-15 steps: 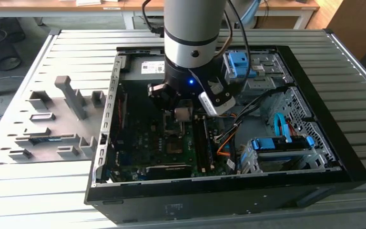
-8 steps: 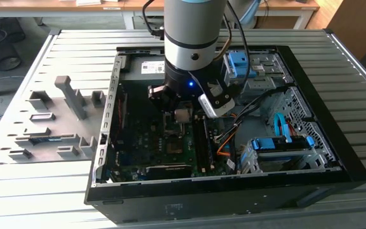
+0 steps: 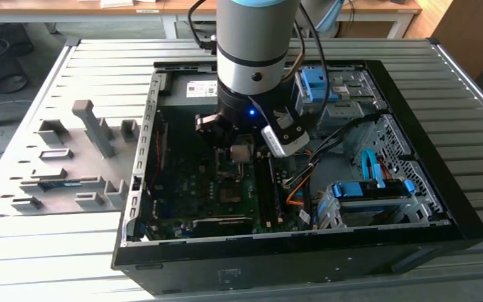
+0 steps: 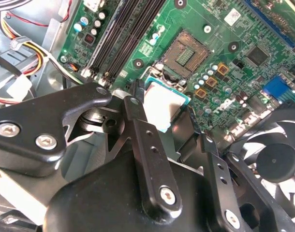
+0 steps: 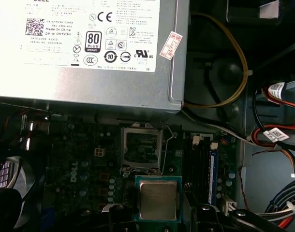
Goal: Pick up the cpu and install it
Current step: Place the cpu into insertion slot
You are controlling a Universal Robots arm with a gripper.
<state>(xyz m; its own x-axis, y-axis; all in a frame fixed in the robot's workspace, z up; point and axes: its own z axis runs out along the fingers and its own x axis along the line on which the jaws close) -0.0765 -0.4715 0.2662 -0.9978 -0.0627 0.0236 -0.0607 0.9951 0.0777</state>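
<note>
Claw clamped on cpu, held over motherboard inside open case, just beside open socket.

The silver-grey cylindrical arm is wearing a black band near its lower end, and a small blue light is glowing on the black wrist block beneath. Thin black cables are trailing alongside — a white-and-black camera pod is jutting out. The matte black gripper is showing silver hex-socket screws and drilled black fingers.
</note>
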